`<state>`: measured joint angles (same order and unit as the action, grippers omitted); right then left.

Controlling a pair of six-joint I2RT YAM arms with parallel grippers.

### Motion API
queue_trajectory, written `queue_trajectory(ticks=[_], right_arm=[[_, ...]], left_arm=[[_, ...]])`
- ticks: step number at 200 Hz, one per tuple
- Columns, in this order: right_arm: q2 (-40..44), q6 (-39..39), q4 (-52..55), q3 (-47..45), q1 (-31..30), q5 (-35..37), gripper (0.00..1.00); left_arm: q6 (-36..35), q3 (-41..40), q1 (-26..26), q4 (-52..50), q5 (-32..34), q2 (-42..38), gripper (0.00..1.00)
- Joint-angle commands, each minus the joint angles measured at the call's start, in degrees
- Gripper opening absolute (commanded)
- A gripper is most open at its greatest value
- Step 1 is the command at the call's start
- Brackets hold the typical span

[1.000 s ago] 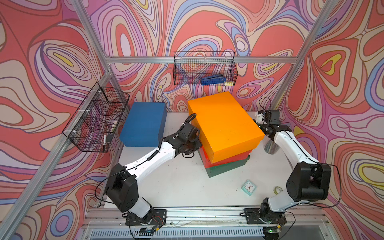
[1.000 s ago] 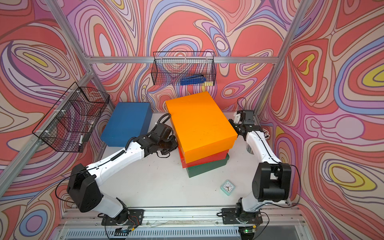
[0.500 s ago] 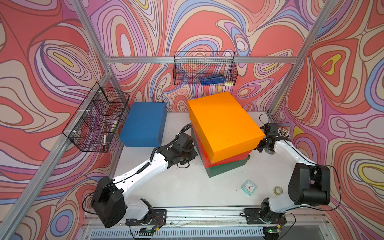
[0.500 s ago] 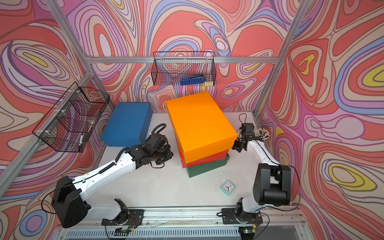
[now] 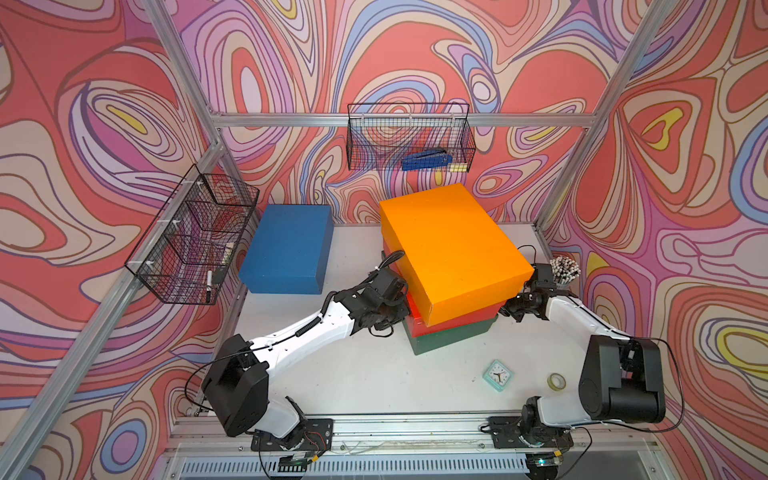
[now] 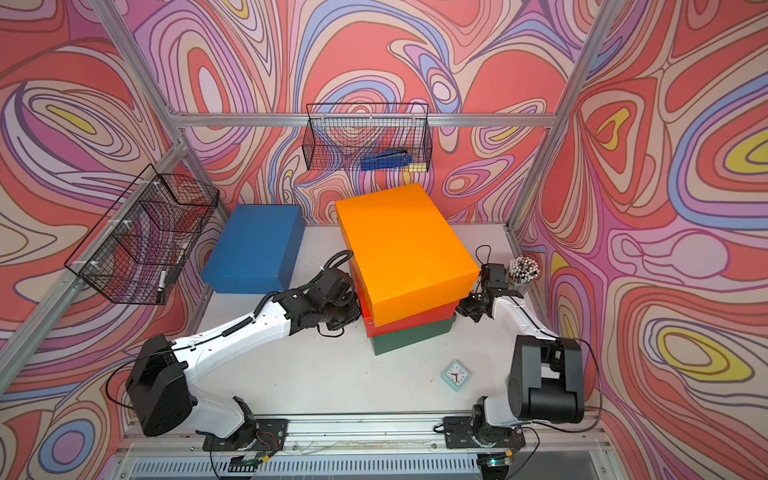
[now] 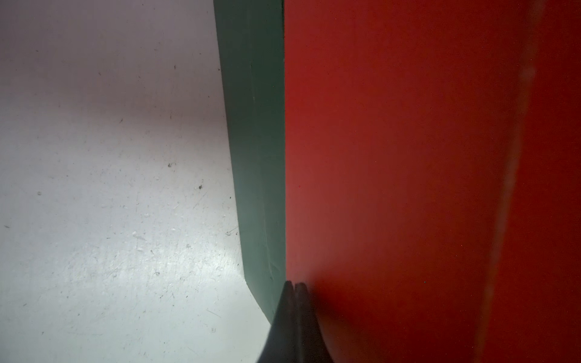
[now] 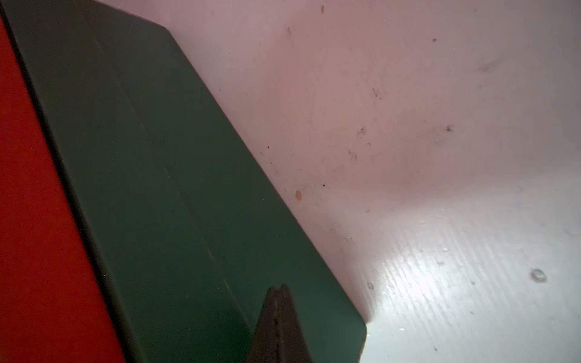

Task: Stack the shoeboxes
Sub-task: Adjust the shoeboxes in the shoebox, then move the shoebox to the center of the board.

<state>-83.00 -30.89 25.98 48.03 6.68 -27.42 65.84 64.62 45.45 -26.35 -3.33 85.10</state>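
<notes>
Three shoeboxes stand stacked mid-table in both top views: the orange shoebox (image 5: 453, 249) (image 6: 405, 249) on the red one (image 5: 455, 323), which sits on the dark green one (image 5: 451, 340). The orange lid lies skewed to the boxes beneath. A blue shoebox (image 5: 286, 249) (image 6: 253, 247) rests alone at the back left. My left gripper (image 5: 405, 309) (image 7: 294, 284) is shut, its tips against the stack's left side where the red wall (image 7: 393, 173) meets the green (image 7: 257, 157). On the stack's right side my right gripper (image 5: 505, 309) (image 8: 278, 287) is shut, with its tips at the green wall (image 8: 173, 188).
A mint-green clock (image 5: 497, 375) and a tape roll (image 5: 556, 381) lie front right. A cup of pencils (image 5: 564, 270) stands behind the right arm. Wire baskets hang on the back wall (image 5: 409, 141) and the left wall (image 5: 195, 245).
Both grippers have dropped from the orange box's height to the lower boxes' sides. The right arm folded down and forward. The stack has shifted slightly: the orange box to the right, the green one to the left.
</notes>
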Motion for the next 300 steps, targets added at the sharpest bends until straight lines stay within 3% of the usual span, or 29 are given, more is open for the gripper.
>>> queue_trajectory(ticks=[1,43,80,145,197,229,239,262,283,300], right_arm=[[2.12,0.00,-0.37,-1.10,-0.44,-1.44,0.00],[3.37,1.25,2.58,0.67,-0.44,0.04,0.00],[5.74,3.10,9.56,7.46,-0.11,7.26,0.00],[14.09,2.60,17.22,21.03,1.41,18.26,0.00],[17.61,4.91,22.78,34.63,1.38,23.55,0.00],[17.38,4.30,25.17,43.74,1.24,18.30,0.00],[16.85,3.28,25.62,46.18,0.68,15.95,0.00],[15.58,1.63,25.61,51.12,-5.98,16.30,0.00],[12.99,1.80,26.08,55.92,-19.26,24.16,0.00],[9.84,1.79,25.67,58.73,-29.19,28.88,0.00]], left_arm=[[0.70,2.20,0.66,1.22,0.21,1.16,0.00],[-0.34,3.30,0.76,-1.21,1.74,0.22,0.00],[-3.45,3.63,-0.04,-8.18,9.42,-7.05,0.00],[-6.52,-1.74,-10.19,-17.23,14.91,-24.67,0.00],[-10.45,-0.88,-13.41,-21.16,16.54,-28.37,0.00],[-12.91,-0.62,-18.28,-21.02,12.39,-27.57,0.00],[-13.42,-0.63,-20.19,-21.20,11.27,-27.21,0.06],[-14.63,-0.85,-24.59,-21.25,8.56,-27.08,0.24],[-15.17,-0.68,-27.88,-21.55,6.57,-27.51,0.34],[-15.55,-0.20,-29.62,-21.97,6.39,-28.18,0.49]])
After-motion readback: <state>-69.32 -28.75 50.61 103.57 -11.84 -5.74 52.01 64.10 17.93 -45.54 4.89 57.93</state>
